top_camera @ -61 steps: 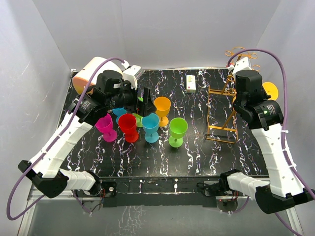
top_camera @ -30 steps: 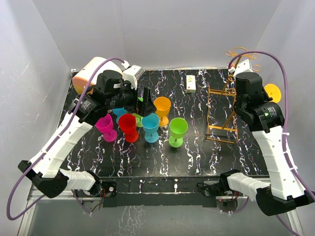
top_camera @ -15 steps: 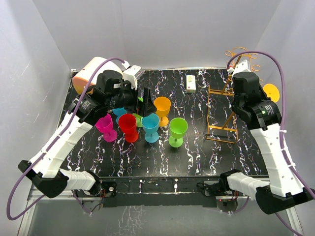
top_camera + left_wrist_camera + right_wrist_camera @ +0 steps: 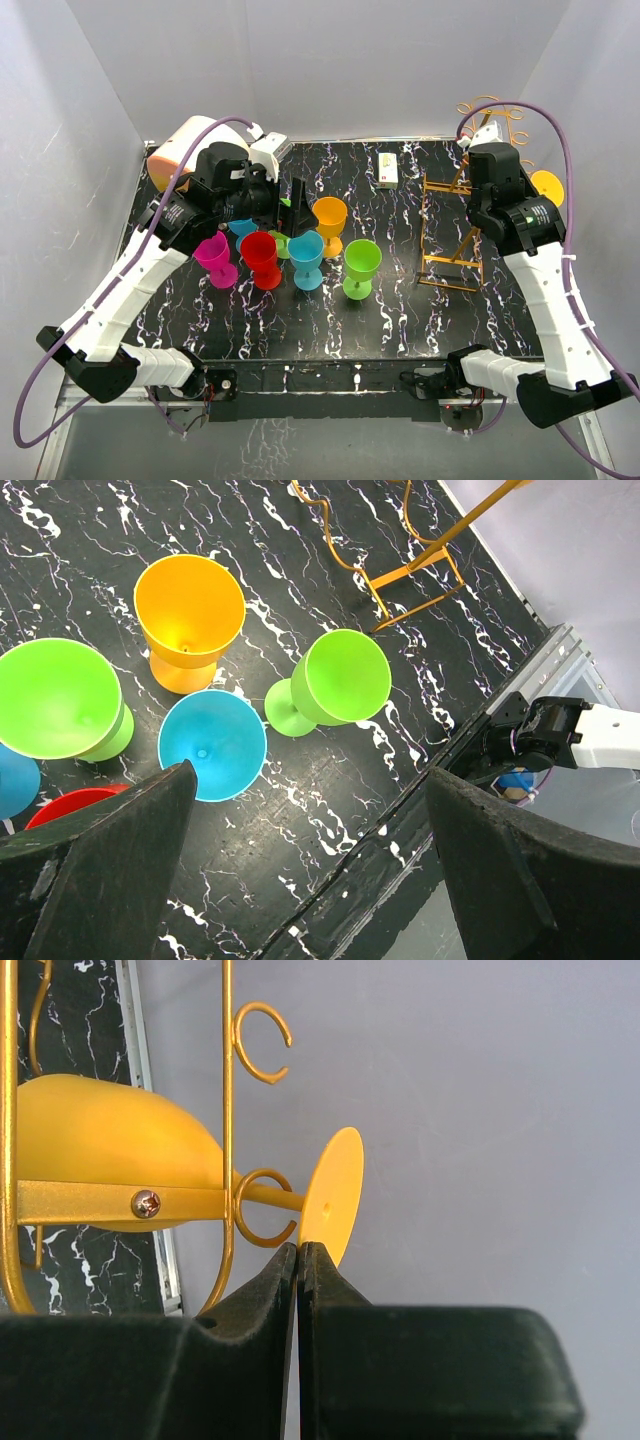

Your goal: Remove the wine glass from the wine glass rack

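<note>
While the yellow wine glass hangs off the 3 o'clock side of the wine glass rack, I count this job as barely begun. From the overhead camera, the rack stands at 3 o'clock on the black marbled table. My right arm reaches up to the rack's curled top, with its fingers hidden beyond the wrist. My left arm hangs at 9 o'clock over a cluster of goblets standing on the table, among them a magenta goblet and a red goblet. A cream-and-orange drum sits at 11 o'clock and a small white box at 12.

On the left wrist camera, the left gripper has its fingers spread wide with nothing between them. It is well above an orange goblet, a lime green goblet and a sky-blue goblet, so that arm is idle.

On the right wrist camera, the right gripper has its fingers pressed together. Their tips pinch the lower rim of the glass's round foot. The bowl lies at 9 o'clock, and the stem runs through a wire loop to the foot at 3 o'clock.

By my reckoning two steps are left: slide the stem out of the loop and carry the glass clear.
</note>
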